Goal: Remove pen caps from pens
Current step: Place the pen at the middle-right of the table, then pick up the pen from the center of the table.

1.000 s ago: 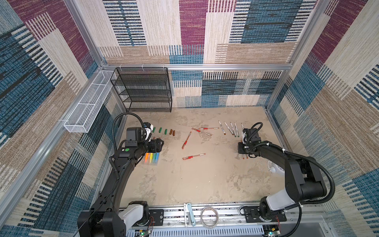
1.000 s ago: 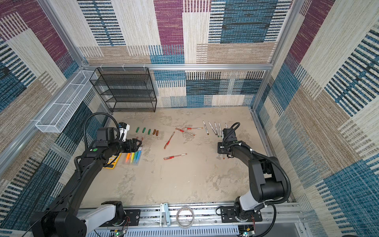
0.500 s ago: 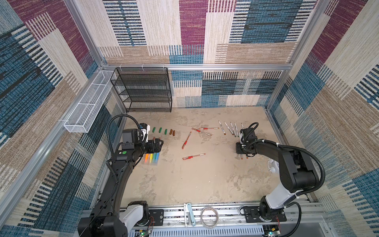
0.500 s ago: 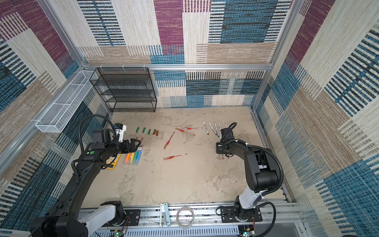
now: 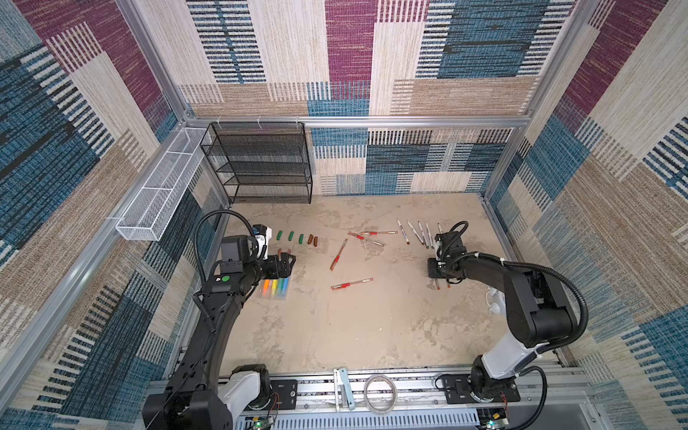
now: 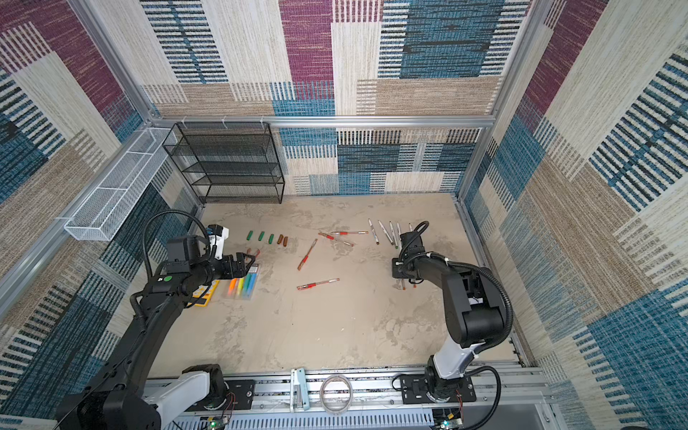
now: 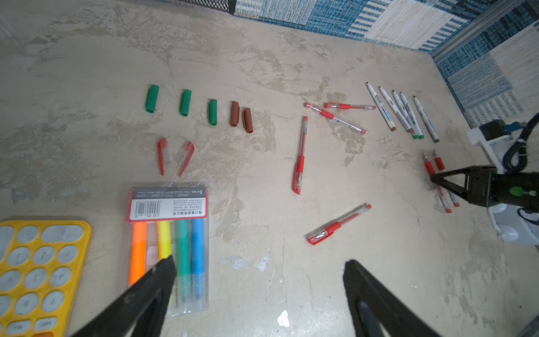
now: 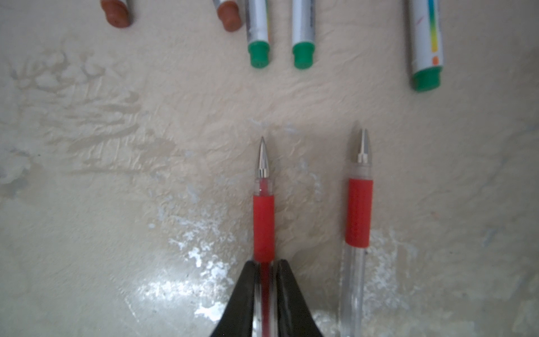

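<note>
Since a second ago the left claw (image 7: pixel 259 277) has spread a touch wider. It hangs gaping and empty, one ribbed black finger (image 7: pixel 163 274) over the highlighter pack (image 7: pixel 169 204), a glossy clear sleeve beside the yellow calculator (image 7: pixel 43 262). Over the same second the right arm's elbow has swung inward, while the right claw (image 8: pixel 266 268) stays low at the same spot. I see its tapered black jaws closed against the clear barrel of an uncapped pen (image 8: pixel 264 227), just behind the red rubber sleeve, with the steel cone tip bare. That pen lies flat on the mottled, plaster-like table (image 8: pixel 87 175), parallel to a second bare pen (image 8: pixel 359 216) and short of the white markers (image 8: pixel 258 29) with green and brown end plugs. Across the table sit the removed pen caps: stubby green cylinders (image 7: pixel 152 98), brown ones (image 7: pixel 234 113) and two slim pointed red caps (image 7: pixel 161 154). Capped pens (image 7: pixel 299 157) lie loose mid-table.
</note>
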`<state>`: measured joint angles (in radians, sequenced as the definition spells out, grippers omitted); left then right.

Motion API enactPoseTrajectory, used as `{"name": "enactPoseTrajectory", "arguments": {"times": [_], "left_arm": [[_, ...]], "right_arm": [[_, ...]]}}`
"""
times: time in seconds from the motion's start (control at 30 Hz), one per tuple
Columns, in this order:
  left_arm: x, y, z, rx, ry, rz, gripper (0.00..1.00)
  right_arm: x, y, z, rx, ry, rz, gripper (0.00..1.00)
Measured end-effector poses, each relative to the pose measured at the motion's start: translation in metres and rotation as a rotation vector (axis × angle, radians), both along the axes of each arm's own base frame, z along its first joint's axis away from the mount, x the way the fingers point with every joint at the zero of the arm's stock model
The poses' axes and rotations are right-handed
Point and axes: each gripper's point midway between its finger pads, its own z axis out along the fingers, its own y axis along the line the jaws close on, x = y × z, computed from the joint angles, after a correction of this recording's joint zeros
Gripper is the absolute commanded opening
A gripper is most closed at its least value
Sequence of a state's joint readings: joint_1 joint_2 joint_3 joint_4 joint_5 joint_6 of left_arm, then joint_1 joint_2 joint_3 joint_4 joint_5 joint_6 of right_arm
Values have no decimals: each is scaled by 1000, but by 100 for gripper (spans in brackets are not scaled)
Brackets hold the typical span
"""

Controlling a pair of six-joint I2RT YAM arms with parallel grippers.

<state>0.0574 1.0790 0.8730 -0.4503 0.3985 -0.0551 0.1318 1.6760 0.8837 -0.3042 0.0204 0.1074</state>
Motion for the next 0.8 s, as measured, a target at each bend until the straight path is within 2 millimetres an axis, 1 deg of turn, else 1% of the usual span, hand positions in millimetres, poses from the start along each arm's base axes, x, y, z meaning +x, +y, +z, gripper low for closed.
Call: {"name": "enactPoseTrajectory", "arguments": {"times": [0.1,0.17,0.23,0.37,0.47,0.53,0.6,0.67,0.8], "left_arm": [[0,2,1,2,-6,4,94],[0,2,1,3,-10,3,94],[0,2,1,5,-10,2,94],[0,2,1,5,-11,4,94],[0,3,-1,5,-12,5,94],[0,3,0,5,-13,6,94],[1,3,0,5,-13,6,94],[1,4,0,5,-15,8,94],[1,4,1,5,-19,8,94]], "right_arm": [[2,0,2,1,-2,0,22],[4,1,8,3,-13,0,23],[7,1,22,6,-39,0,26],[17,6,58,36,-118,11,31],[16,18,82,91,-169,47,39],[13,31,94,134,-193,98,45],[9,49,99,177,-199,168,48],[5,69,100,205,-189,232,50],[-3,118,98,215,-171,393,55]]}}
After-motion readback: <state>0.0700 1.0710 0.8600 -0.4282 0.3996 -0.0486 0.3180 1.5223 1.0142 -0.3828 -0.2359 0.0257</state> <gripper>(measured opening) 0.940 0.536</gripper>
